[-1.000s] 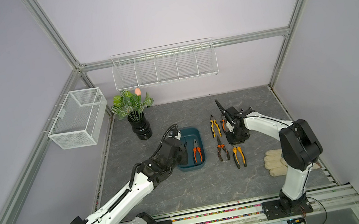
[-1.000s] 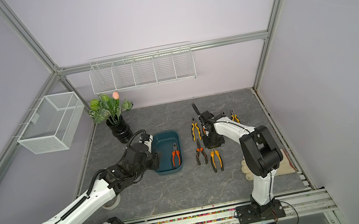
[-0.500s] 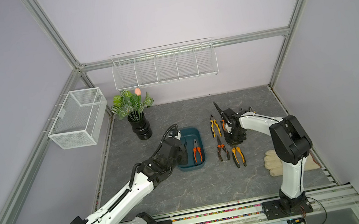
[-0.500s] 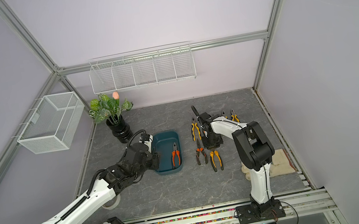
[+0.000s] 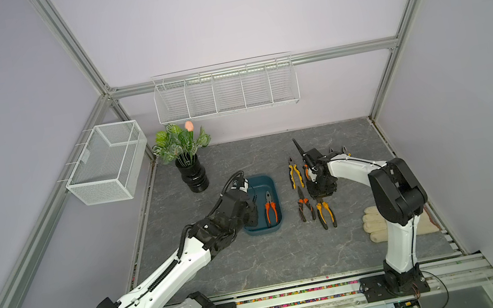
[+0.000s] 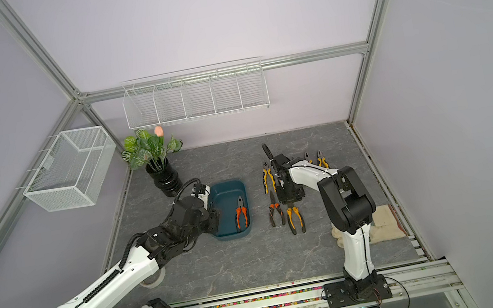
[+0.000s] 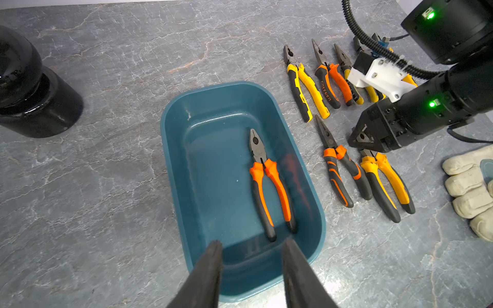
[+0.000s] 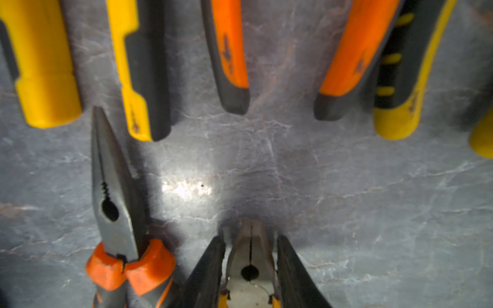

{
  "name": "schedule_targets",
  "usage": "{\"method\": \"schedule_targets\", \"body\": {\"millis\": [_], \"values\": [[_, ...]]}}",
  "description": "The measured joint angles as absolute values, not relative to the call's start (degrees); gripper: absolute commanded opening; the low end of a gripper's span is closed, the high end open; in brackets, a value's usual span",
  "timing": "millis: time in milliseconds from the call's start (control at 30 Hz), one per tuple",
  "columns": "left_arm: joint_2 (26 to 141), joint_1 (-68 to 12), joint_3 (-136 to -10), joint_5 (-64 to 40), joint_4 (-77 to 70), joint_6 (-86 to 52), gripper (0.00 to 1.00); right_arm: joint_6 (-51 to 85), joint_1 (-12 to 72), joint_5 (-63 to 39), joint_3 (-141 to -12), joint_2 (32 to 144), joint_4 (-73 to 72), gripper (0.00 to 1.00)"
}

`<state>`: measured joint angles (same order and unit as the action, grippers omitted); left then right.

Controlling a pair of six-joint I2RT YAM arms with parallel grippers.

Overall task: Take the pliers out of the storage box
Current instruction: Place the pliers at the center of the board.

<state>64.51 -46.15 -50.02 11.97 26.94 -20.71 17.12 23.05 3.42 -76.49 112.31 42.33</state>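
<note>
The 2 top views hang high on the robot-base side of the shallow dark teal plastic tub (image 5: 264, 230), facing down toward the pale rear wall (image 5: 234, 28); both take in the grey marbled tabletop (image 6: 256, 261). The left wrist camera looks steeply down from close above that tub, catching the yellow- and orange-handled steel pliers (image 7: 306, 88) beside it. The right wrist camera sits far nearer, over those pliers (image 8: 114, 186).

Orange-handled pliers (image 6: 241, 215) lying inside storage box (image 6: 224, 204), near one wall.
</note>
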Motion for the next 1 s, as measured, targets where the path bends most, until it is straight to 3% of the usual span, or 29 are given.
{"method": "schedule_targets", "body": {"millis": [300,1000], "values": [[64.51,-46.15,-50.02,11.97,26.92,-20.71,0.4,17.74,22.94,3.42,-74.78,111.2,40.66,0.27],[65.19,-46.15,-50.04,11.97,27.09,-20.71,0.4,17.69,22.74,4.71,-80.42,113.69,41.56,0.27]]}}
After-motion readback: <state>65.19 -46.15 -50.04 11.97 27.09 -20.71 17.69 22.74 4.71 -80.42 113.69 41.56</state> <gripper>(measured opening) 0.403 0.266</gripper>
